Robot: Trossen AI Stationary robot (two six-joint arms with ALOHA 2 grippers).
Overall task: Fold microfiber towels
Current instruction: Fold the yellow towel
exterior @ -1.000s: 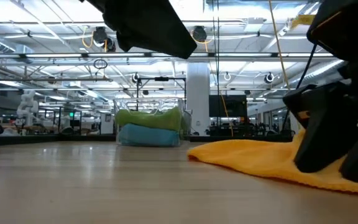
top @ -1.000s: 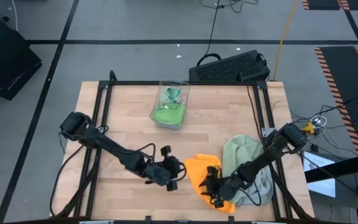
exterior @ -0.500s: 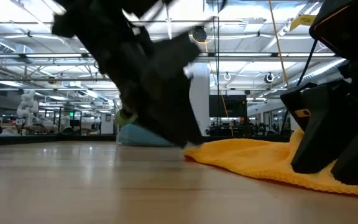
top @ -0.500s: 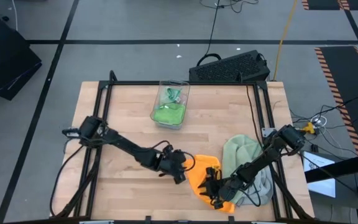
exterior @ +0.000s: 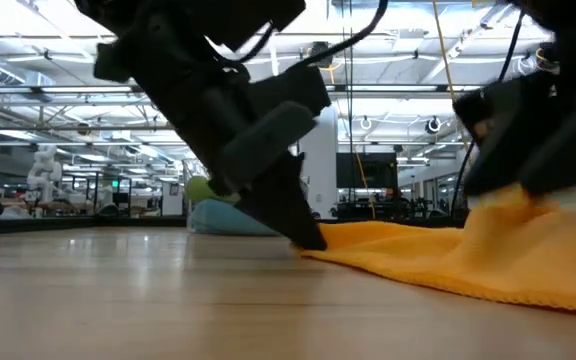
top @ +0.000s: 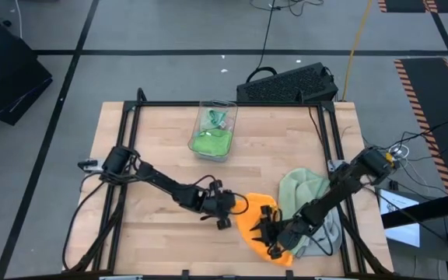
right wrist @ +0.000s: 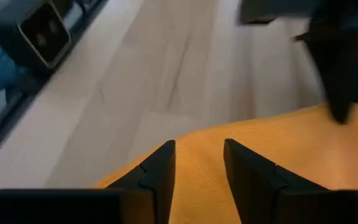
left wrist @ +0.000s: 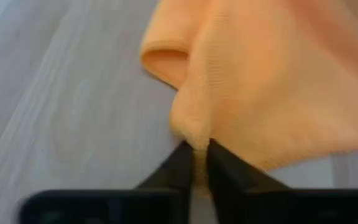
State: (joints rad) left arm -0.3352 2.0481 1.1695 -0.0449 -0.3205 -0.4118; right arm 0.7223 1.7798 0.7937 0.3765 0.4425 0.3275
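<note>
Left wrist view: the left hand (left wrist: 200, 157) is clamped on a thin edge of the orange towel (left wrist: 272, 81) lying on the table (left wrist: 73, 118), so it may slip free, while the right hand (right wrist: 199, 163), fingers apart, straddles the cloth.

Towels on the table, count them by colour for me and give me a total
Orange towel, its edge pinched by the left gripper while the right gripper is on it: 1
Sage green towel, lying beside the orange one: 1
Bright green towel, inside the clear bin: 1
Grey-blue towel, against the sage green one: 1
Teal towel, inside the clear bin: 1
Total: 5 towels
</note>
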